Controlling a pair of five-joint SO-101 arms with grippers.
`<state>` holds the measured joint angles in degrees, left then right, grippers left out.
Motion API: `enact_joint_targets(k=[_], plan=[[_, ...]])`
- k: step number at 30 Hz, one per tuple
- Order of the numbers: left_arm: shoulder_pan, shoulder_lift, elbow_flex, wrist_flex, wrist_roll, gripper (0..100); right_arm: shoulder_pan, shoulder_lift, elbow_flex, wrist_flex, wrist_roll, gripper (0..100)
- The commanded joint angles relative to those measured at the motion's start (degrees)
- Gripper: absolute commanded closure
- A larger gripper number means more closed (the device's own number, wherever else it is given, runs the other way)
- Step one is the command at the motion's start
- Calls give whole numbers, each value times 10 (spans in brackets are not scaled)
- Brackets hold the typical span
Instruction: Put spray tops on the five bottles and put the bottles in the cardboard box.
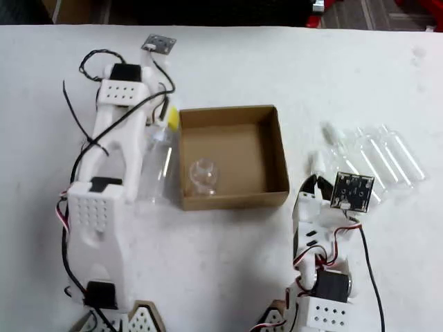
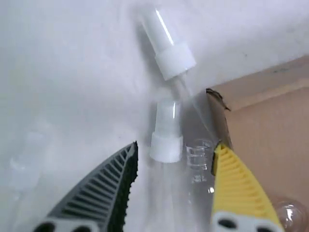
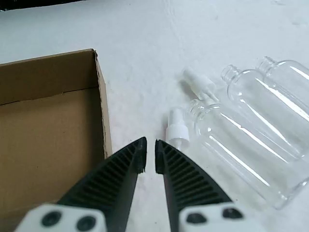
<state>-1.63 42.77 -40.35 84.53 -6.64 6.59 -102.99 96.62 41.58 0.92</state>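
Because the left pincer (image 2: 176,146) stands apart around a spray top (image 2: 166,134) and a bottle (image 2: 195,159) lying just left of the cardboard box (image 1: 235,199), closing could knock the top aside, while the right pincer (image 3: 150,145) rests nearly together

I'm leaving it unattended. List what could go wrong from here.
The left gripper straddles a bottle lying beside the cardboard box; its yellow finger might snag the wall and shove the box. Two loose spray tops lie by the bottle's neck and could get knocked away. The capless bottles right of the box may roll.
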Motion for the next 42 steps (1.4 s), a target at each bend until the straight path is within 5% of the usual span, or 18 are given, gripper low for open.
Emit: enact_joint_targets(k=[1,20,27,35,42], plan=[[-5,13,-42,9,8,771,2,-2,3,2,6,978],[-97,29,-55,59,-74,771,2,-2,3,3,6,978],[-75,31,-145,171,-66,771,2,-2,3,4,6,978],[-72,30,-96,174,124,771,2,-2,3,6,6,978],[-58,34,-56,172,222,771,2,-2,3,7,6,978]])
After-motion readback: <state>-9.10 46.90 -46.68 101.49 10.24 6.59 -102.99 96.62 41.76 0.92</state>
